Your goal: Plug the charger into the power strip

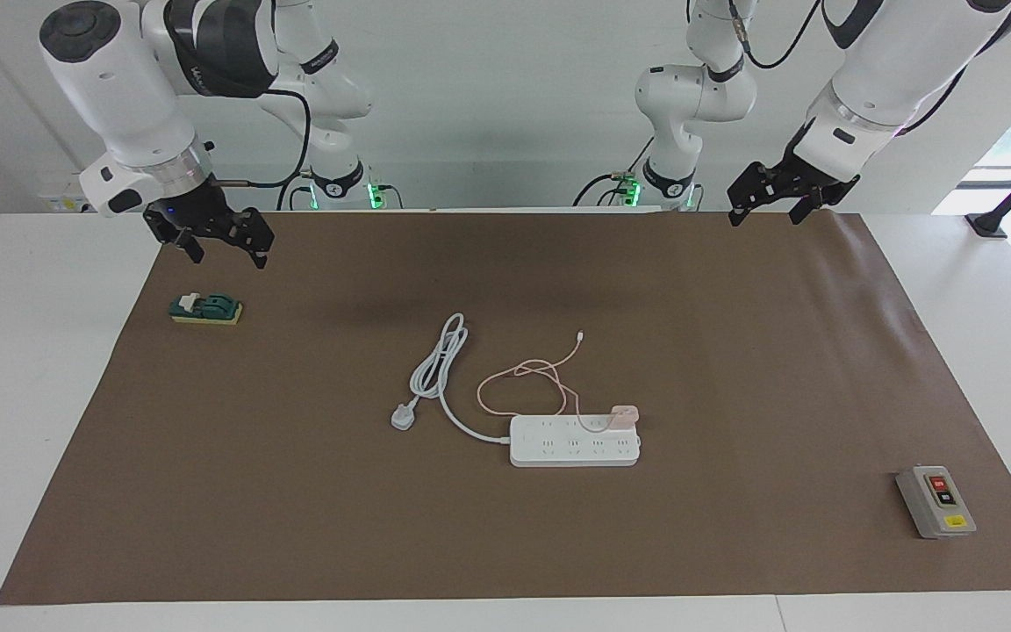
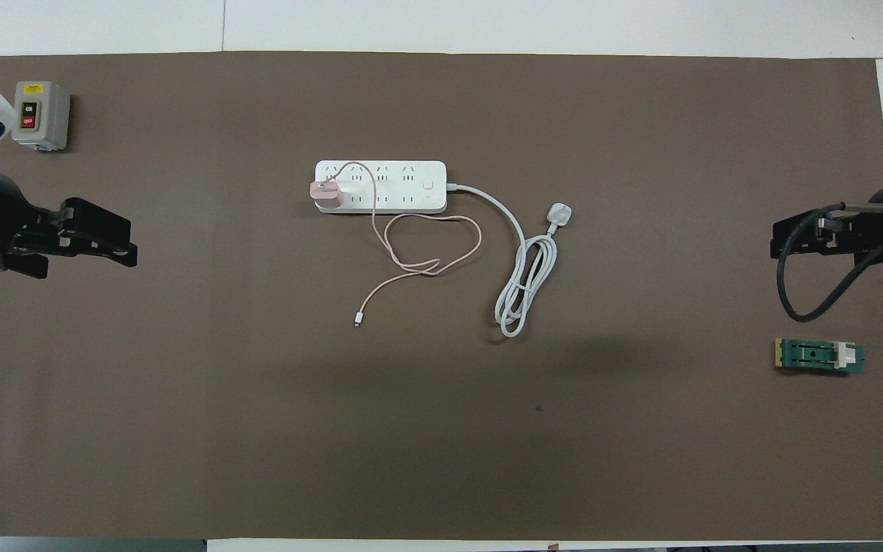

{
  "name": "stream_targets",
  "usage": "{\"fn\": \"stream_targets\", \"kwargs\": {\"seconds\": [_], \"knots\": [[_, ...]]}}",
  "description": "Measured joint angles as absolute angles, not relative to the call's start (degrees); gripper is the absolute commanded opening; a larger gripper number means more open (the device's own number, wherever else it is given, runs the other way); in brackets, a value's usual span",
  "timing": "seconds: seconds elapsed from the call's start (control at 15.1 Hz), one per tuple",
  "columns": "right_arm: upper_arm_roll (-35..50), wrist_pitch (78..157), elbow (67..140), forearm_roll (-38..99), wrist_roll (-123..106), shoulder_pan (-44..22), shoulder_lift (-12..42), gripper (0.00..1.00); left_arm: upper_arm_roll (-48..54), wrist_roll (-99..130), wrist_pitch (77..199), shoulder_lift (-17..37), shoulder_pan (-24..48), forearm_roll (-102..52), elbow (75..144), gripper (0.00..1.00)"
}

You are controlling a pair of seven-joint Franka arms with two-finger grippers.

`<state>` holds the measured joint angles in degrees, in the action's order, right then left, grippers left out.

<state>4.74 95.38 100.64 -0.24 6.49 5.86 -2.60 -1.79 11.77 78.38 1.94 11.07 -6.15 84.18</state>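
With the charger already seated on the strip, little is left to spoil but the seating itself.

Judging by how things lie, the risk is a snag: the strip's white cord and the pink cable loop loose on the mat on the side nearer the robots, and a low pass could drag them and tip the charger at the strip's end toward the left arm. Both grippers hang high, fingers released and empty: left gripper over the mat's edge by its base, right gripper above the green block. The grey box sits well apart; nothing blocks.
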Motion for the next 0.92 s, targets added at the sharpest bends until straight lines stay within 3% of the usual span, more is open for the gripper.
{"fn": "stream_targets", "kwargs": {"seconds": [0.92], "knots": [[4.74, 95.38, 100.64, -0.24, 6.49, 5.86, -2.60, 1.00, -1.78, 12.11, 79.55, 1.39, 8.34, -1.21, 85.49, 1.00]]}}
